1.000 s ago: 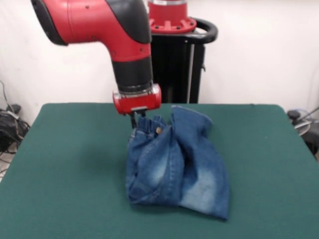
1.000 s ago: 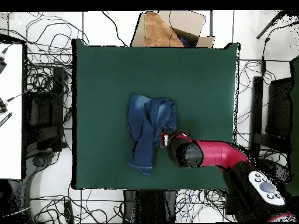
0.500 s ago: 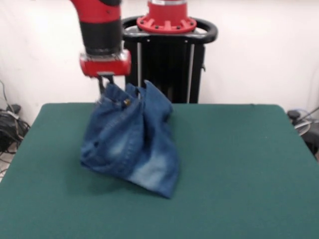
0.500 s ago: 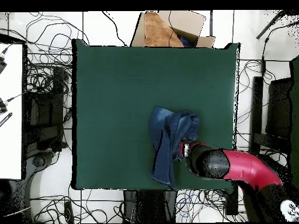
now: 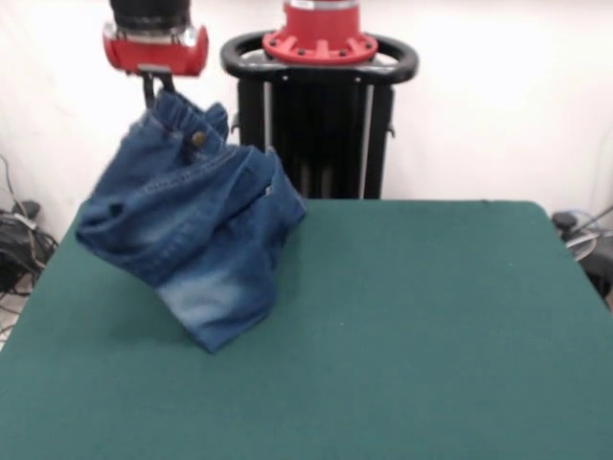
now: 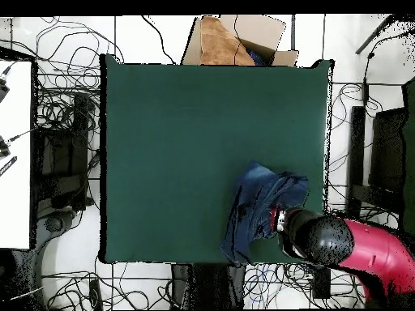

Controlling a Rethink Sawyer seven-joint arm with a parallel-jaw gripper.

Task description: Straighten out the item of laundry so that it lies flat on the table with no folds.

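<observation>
The item of laundry is a small pair of blue denim jeans with faded patches, bunched and folded, hanging in the air by its waistband over the left part of the dark green table. My gripper is shut on the waistband beside the metal button, high above the tabletop. The lowest corner of the jeans hangs at or just above the felt; I cannot tell which. From overhead, the jeans hang near the table's bottom right corner, with the red arm partly over them.
An open cardboard box stands past the table's top edge in the overhead view. Cables lie on the floor around the table. The robot's black pedestal stands behind the table.
My gripper has lifted the jeans off the table and carried them leftward and upward in the front view, toward the table's corner.
</observation>
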